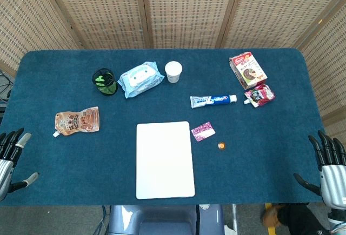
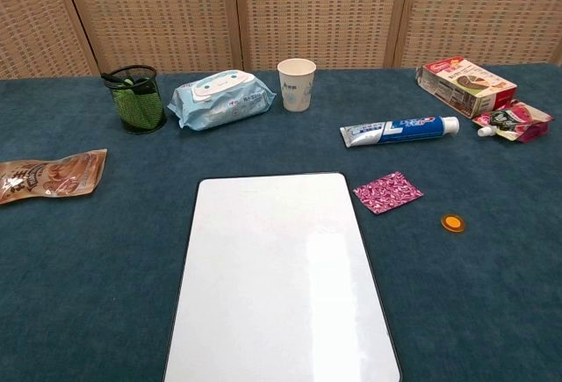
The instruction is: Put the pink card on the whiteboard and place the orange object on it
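Note:
The whiteboard lies flat at the table's front centre. Just off its upper right corner rests the pink patterned card. A small round orange object sits on the cloth a little right of the card. My left hand hovers at the front left edge of the table with fingers spread and nothing in it. My right hand is at the front right edge, fingers apart and empty. Neither hand shows in the chest view.
Along the back stand a black mesh cup, a wet-wipes pack, a paper cup, a toothpaste tube, a snack box and a red pouch. A brown pouch lies at the left.

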Controlling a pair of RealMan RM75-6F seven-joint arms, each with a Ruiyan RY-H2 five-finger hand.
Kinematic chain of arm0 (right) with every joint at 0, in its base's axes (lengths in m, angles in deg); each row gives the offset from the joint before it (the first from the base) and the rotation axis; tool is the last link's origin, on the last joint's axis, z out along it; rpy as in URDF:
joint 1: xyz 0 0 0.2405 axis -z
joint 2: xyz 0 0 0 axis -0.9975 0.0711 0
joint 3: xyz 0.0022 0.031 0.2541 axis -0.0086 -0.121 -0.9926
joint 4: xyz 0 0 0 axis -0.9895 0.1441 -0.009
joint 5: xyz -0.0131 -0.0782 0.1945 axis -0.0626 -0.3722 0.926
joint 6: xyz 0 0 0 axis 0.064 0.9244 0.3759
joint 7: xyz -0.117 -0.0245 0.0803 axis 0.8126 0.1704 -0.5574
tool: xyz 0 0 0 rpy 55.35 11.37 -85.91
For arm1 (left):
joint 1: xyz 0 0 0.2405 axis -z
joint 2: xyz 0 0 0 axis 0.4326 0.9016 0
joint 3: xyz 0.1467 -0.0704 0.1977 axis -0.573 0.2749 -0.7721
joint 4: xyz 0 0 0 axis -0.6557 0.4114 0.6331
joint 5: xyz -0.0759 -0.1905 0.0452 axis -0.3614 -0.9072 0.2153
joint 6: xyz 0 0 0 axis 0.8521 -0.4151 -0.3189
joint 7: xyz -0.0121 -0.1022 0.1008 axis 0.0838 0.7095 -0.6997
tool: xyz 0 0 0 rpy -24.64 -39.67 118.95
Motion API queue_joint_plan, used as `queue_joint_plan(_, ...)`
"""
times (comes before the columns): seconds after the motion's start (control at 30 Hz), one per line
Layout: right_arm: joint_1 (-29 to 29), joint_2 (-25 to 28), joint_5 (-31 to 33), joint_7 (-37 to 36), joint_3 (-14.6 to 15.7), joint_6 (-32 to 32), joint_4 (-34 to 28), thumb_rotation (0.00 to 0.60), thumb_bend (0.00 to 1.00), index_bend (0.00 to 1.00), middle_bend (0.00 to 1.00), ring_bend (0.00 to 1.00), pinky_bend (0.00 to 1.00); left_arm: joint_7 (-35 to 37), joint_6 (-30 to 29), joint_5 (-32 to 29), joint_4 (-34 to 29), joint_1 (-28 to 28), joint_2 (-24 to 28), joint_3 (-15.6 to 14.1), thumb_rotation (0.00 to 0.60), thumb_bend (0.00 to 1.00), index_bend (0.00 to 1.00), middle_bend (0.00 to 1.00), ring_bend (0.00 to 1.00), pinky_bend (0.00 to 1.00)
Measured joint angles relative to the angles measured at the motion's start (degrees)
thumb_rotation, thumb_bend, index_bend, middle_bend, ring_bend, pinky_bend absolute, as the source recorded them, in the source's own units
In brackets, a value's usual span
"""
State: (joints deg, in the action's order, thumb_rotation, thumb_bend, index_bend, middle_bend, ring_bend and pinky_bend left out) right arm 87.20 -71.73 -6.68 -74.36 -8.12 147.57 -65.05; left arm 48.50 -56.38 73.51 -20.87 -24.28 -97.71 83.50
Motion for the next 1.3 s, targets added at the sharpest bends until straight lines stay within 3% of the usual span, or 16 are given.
queue_joint_plan(0.3,0.2,-1.0,0.6,3.4,-0.4,0.1,0.5,0.600,0.00,0.02,0.00,0.00,0.00,0.8,1.0,-0.3,-0.4,0.3,0.6,-0.2,0.600,0.00,0.00,0.00,0.00,0.00)
queue_joint_plan(0.5,-2.1,-0.5,-0.8,3.7,-0.3,-3.2,-0.2,0.600,0.00,0.03,0.00,0.00,0.00,0.9,1.7,-0.8,-0.3,0.8,0.6,0.2,0.600,0.00,0.00,0.00,0.00,0.00)
queue_joint_plan(0.7,-10.6,-0.2,-3.1,5.0,-2.2,-13.3,-0.5,0.600,0.06,0.13,0.00,0.00,0.00,0.7,3.5,-3.1,-0.2,1.8,0.2,1.3,0.600,0.00,0.00,0.00,0.00,0.00)
queue_joint_plan(0.97,-25.5,-2.2,-1.8,4.3,-5.9,-33.5,0.2,0.600,0.19,0.22,0.00,0.00,0.00,0.1,5.6,-6.9,-0.2,2.9,-0.2,2.8,0.600,0.00,0.00,0.00,0.00,0.00)
queue_joint_plan(1.13,-34.2,-7.2,2.6,4.7,-8.3,-44.3,4.2,0.600,0.23,0.22,0.00,0.00,0.00,-0.1,7.7,-9.1,0.2,3.9,-0.5,3.6,0.600,0.00,0.00,0.00,0.00,0.00)
queue_joint_plan(1.3,-39.7,-12.8,8.0,7.8,-9.9,-50.8,10.1,0.600,0.23,0.22,0.00,0.00,0.00,0.0,10.0,-11.4,0.4,5.1,-0.6,4.5,0.600,0.00,0.00,0.00,0.00,0.00)
